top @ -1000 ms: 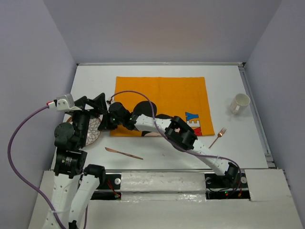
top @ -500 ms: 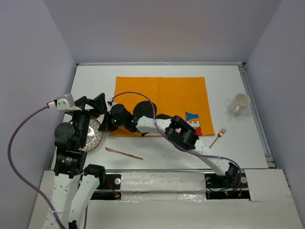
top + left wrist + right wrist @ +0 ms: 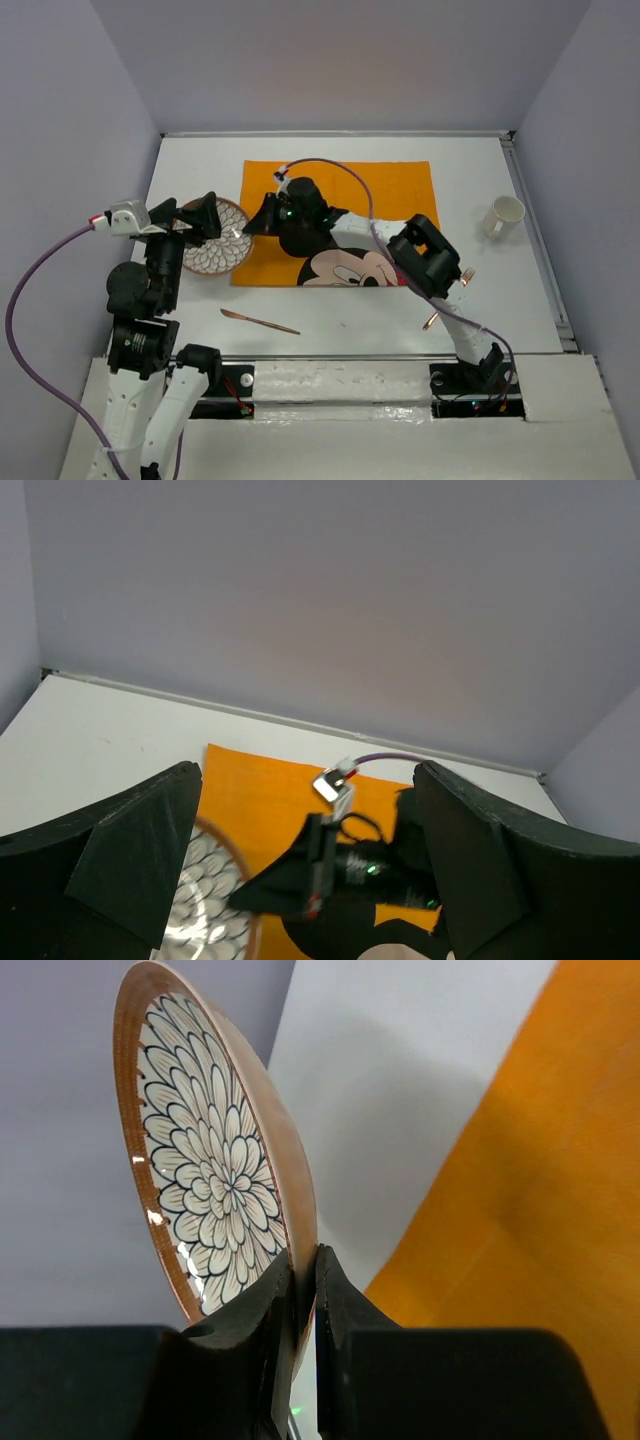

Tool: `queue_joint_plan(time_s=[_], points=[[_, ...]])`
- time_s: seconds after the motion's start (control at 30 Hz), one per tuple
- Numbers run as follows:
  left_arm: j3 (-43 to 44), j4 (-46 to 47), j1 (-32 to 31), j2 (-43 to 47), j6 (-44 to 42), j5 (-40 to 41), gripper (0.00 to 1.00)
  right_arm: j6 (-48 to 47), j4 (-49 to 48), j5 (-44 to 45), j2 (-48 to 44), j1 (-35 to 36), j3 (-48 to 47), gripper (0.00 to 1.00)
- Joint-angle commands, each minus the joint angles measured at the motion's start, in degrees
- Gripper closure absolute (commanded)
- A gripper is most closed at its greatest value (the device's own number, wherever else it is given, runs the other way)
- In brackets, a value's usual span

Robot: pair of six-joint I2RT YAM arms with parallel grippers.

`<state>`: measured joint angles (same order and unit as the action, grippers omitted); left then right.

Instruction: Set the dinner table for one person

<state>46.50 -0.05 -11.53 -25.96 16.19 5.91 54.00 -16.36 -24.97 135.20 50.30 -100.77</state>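
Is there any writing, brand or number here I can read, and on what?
None can be read.
The orange mat shows a cartoon mouse face, with no letters in view; the right arm covers part of it.
The plate carries only a flower pattern.
The mug looks blank.

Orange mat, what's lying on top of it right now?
No dish is visible on the orange mat. The right arm hangs over its middle, covering that patch. The right gripper pinches the plate at the mat's left edge.
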Motion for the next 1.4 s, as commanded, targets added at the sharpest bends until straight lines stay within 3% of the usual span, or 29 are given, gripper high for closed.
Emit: queue_joint_plan(time_s=[0.0, 0.3, 0.47, 0.63, 1.23, 1.27, 1.37], points=[[-2.19, 2.43, -0.51, 1.17, -1.6, 1.91, 0.01, 7.34, -22.21, -6.41, -16.94, -7.66, 10.53, 1.0], [-4.84, 2.87, -1.74, -0.58, -0.63, -2.65, 0.01, -0.72, -15.21, 4.04, -38.49, -22.51, 42.46, 1.0], [-4.93, 2.87, -1.74, -1.55, -0.72, -3.36, 0.01, -3.55, -11.68, 6.16, -43.25, -28.41, 48.64, 1.0], [-5.02, 2.87, -1.74, -2.17, -0.63, -3.98, 0.01, -3.9, -11.59, 4.23, -41.77, -32.02, 49.88, 1.0], [-4.93, 2.78, -1.74, -2.79, -0.63, -4.59, 0.01, -2.85, -12.38, 1.76, -32.54, -33.08, 45.93, 1.0], [-4.93, 2.78, -1.65, -2.87, -0.63, -4.68, 0.01, -2.76, -12.21, 2.29, -32.63, -33.08, 46.19, 0.96], [-4.93, 2.78, -1.74, -2.96, -0.45, -5.03, 0.01, -5.12, -8.8, 4.49, -33.94, -33.08, 46.81, 0.49]])
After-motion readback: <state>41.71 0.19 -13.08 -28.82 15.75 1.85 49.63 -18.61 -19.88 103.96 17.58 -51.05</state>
